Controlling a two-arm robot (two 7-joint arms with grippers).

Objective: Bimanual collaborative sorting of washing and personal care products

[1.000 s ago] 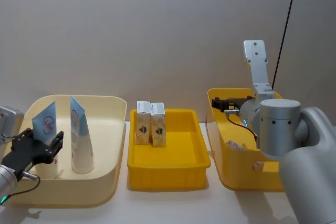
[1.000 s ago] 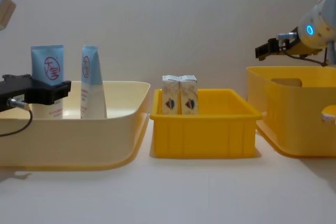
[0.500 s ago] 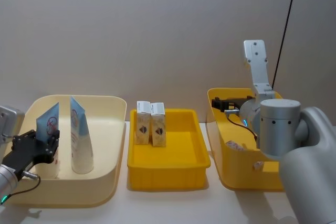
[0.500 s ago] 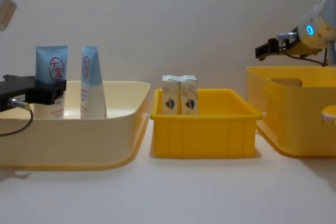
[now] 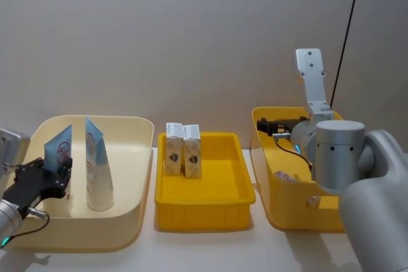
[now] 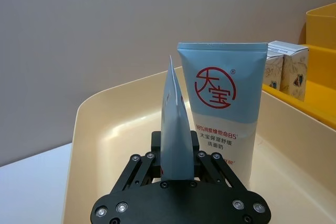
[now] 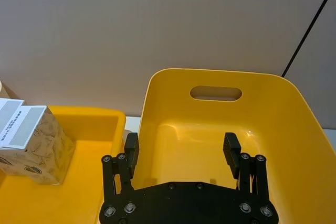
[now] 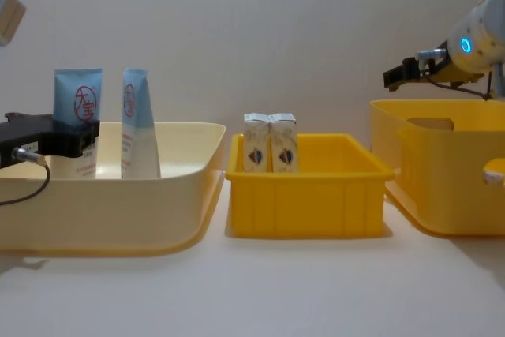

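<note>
While the left gripper (image 5: 56, 173) sits low at the left of the scene, inside the cream bin (image 8: 118, 211), its jaws are closed narrowly around the middle of one light-blue-and-white tube (image 8: 77, 102), which stands upright with its red round logo facing the near side. A second tube (image 8: 137, 120) stands upright just to the right of it in the same bin; from the left wrist camera the gripped tube shows edge-on and the second one shows its printed face, the two close together though contact between them cannot be told. Two small white cartons (image 5: 174, 152) stand upright side by side, touching, at the far left corner of the shallow yellow tray (image 8: 308, 207) in the middle of the table (image 8: 260, 290). At the right, the right gripper (image 7: 180, 145) hangs above the far part of the deep yellow bin (image 7: 278, 124), level with its rim or a little above, its jaws spread wide with nothing between them.
</note>
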